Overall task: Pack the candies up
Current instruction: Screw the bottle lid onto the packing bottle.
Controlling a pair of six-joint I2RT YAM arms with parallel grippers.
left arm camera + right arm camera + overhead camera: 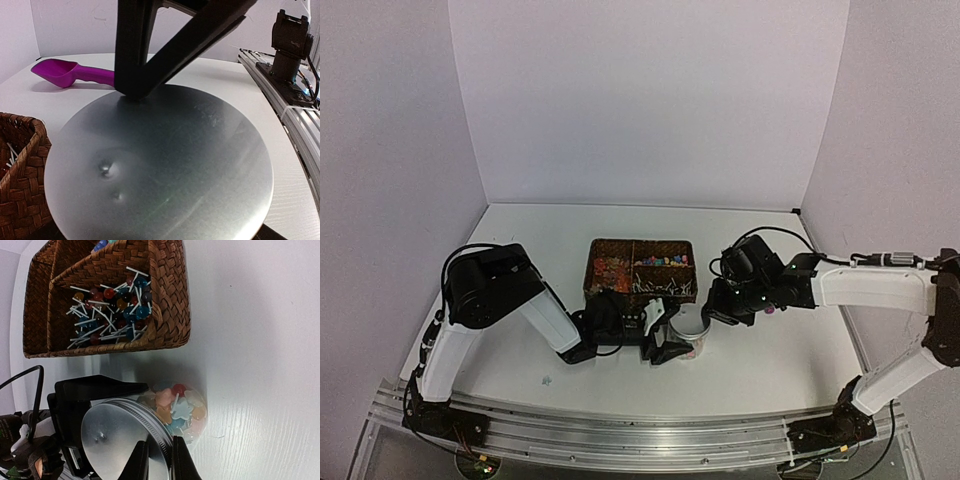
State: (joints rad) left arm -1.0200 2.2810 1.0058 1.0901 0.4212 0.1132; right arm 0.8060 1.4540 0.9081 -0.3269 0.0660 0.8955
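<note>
A clear jar (200,415) of pastel candies (165,397) stands on the table in front of the basket. A silver screw lid (117,440) sits tilted over its mouth. My right gripper (160,460) is shut on the lid's rim, one finger on each side of the edge. My left gripper (672,332) grips the jar (692,335) from the left, with a black finger (97,389) against its side. In the left wrist view the lid (160,165) fills the frame and hides my own jaws. More candies (660,262) lie in the basket's rear right compartment.
The woven basket (172,300) holds lollipops (112,310) in its near compartment. A magenta scoop (70,74) lies on the table beyond the jar in the left wrist view. The aluminium rail (640,425) runs along the near edge.
</note>
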